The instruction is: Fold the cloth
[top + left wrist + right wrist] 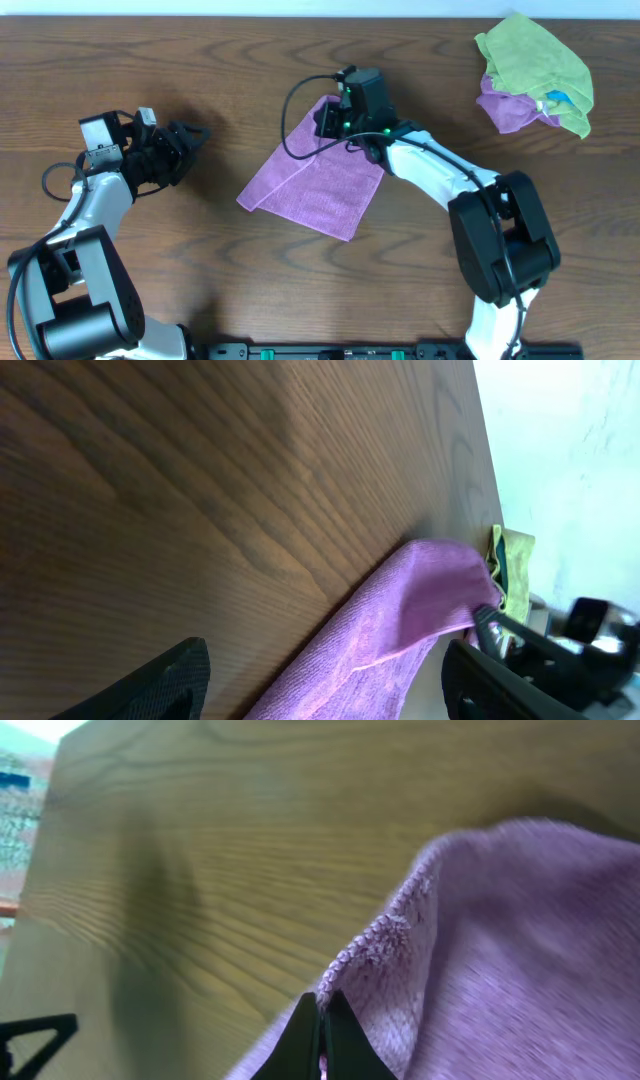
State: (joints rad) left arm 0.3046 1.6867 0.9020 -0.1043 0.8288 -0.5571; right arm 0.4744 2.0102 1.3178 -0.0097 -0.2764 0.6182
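Cloth (320, 185) at middle of bench (200, 60), pinched at far corner.
Right hand (322, 1020) clenched on purple hem; left hand (192, 138) released, jaws apart, toward left edge, well apart from cloth.

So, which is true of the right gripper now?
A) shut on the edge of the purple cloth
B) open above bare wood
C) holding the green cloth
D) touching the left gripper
A: the right wrist view shows the right gripper closed on the hem of the purple cloth.
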